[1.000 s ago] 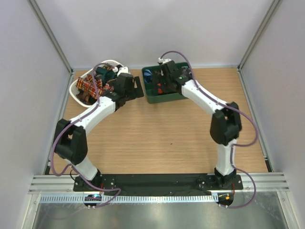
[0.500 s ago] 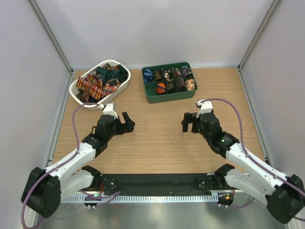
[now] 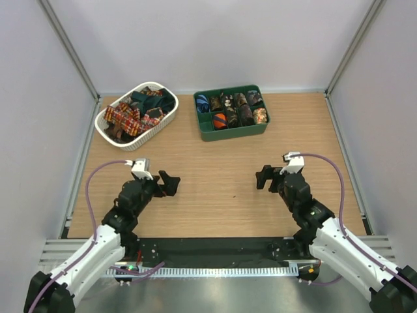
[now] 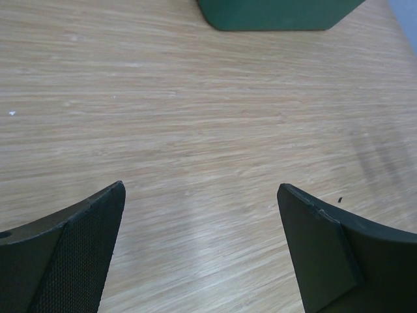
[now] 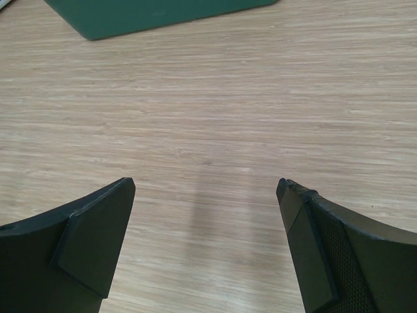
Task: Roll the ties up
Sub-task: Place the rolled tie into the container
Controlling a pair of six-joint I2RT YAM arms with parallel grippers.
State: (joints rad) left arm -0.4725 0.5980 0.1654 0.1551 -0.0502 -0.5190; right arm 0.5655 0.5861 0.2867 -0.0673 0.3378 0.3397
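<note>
We see the wooden table (image 3: 215,156), with the green tray (image 3: 232,134) at its far edge. Left of the tray, close but not touching, stands the white slotted basket (image 3: 104,120). The loose ties (image 3: 127,117) lie heaped in that basket, a red plaid one uppermost and dark green ones behind it. The rolled ties (image 3: 220,120) sit in the tray's compartments, an orange-and-black roll among them.

The left gripper (image 3: 171,184) hangs well to the near side of the tray and off to its left. Its jaws are spread wide and grasp nothing. The right gripper (image 3: 260,178) hangs on the near side towards the tray's right, also spread wide and holding nothing. In each wrist view, only bare wood lies between the fingers and the tray's near wall. All the ties lie well apart from both grippers.
</note>
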